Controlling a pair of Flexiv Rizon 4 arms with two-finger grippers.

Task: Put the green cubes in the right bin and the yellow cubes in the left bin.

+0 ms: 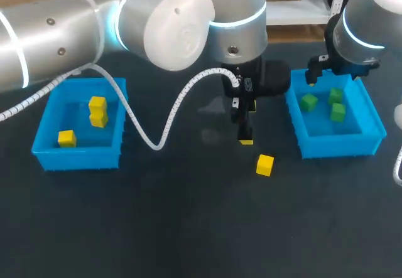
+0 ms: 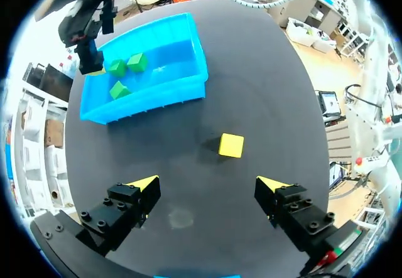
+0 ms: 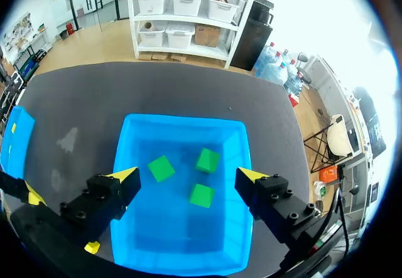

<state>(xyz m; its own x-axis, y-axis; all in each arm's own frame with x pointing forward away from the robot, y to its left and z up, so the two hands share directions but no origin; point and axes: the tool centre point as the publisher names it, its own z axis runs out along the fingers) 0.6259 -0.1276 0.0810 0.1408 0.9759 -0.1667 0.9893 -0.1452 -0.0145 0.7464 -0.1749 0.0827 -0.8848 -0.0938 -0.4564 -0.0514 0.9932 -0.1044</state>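
On the dark table (image 1: 188, 228), one yellow cube (image 1: 264, 164) lies loose.

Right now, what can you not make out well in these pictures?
- Head view: left tool, its fingers overlap under the left arm, so their gap is unreadable.
- Head view: right tool, mostly hidden by the right arm.
- Right wrist view: left bin, cut off at the rim; contents too small to count.
- Right wrist view: loose yellow cube, partly behind the right tool's finger.
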